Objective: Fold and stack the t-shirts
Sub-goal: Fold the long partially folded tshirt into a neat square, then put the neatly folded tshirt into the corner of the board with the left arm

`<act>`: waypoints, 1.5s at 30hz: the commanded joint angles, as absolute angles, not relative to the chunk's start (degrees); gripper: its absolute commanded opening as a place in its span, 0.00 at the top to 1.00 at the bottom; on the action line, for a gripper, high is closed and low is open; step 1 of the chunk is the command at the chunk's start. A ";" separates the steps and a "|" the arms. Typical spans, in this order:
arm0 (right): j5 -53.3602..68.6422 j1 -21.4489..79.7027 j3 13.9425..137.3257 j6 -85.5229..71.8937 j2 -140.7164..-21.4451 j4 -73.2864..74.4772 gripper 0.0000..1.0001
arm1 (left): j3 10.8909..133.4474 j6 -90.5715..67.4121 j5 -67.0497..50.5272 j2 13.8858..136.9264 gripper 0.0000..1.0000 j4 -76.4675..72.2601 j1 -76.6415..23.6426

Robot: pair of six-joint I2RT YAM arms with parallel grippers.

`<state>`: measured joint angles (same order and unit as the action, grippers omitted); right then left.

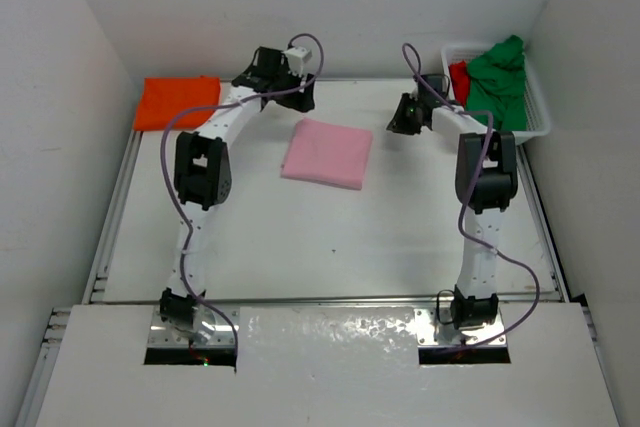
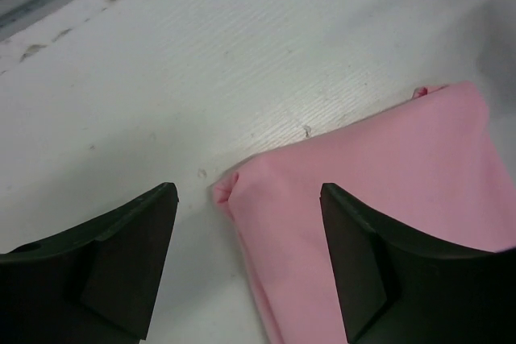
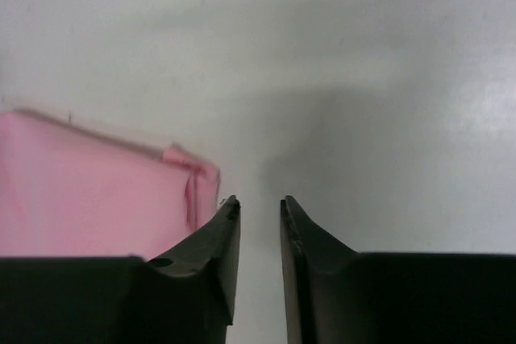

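The folded pink t-shirt point(image 1: 327, 153) lies mid-worktop point(image 1: 330, 237), the left claw point(image 2: 248, 199) wide and empty above its far-left corner, the right claw point(image 3: 260, 207) narrowly parted and empty beside its far-right corner, with the orange t-shirt point(image 1: 176, 101) far left and the green t-shirt point(image 1: 500, 82) and red t-shirt point(image 1: 459, 79) in the far-right basket point(image 1: 535, 107).

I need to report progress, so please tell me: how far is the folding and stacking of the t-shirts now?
Done: the orange shirt lies folded at the far left, the pink shirt folded mid-table. In hand: nothing; the left gripper and right gripper are open near pink's corners. Remaining: the green shirt and red shirt sit unfolded in the basket, and pink is not stacked on orange.
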<state>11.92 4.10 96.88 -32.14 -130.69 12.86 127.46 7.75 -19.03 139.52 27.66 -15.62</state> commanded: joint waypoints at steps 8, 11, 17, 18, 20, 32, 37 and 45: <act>8.70 10.81 84.99 -31.38 -118.12 19.07 0.63 | 113.03 4.93 -23.12 133.33 0.19 33.49 -13.54; 9.05 11.51 83.76 -31.03 -117.52 19.51 0.63 | 111.71 3.43 -24.16 134.12 0.17 33.49 -13.62; 8.70 11.60 80.25 -30.24 -114.53 19.42 0.63 | 108.20 -1.30 -30.40 135.70 0.12 30.94 -13.89; 8.53 11.60 79.37 -30.23 -114.17 19.42 0.63 | 107.85 -2.45 -31.02 136.23 0.12 30.68 -13.97; 8.09 11.60 78.40 -30.23 -113.12 19.16 0.63 | 106.79 -3.07 -32.08 136.93 0.12 30.41 -14.24; 10.90 12.48 76.29 -36.38 -118.20 15.38 0.63 | 102.92 -6.86 -36.65 142.20 0.34 28.74 -15.12; 11.69 13.27 76.82 -38.31 -121.46 15.38 0.63 | 104.06 -7.91 -39.63 143.87 0.36 28.22 -15.03; 14.41 13.80 74.62 -41.39 -124.27 12.48 0.64 | 103.36 -8.79 -42.97 145.19 0.42 27.25 -15.38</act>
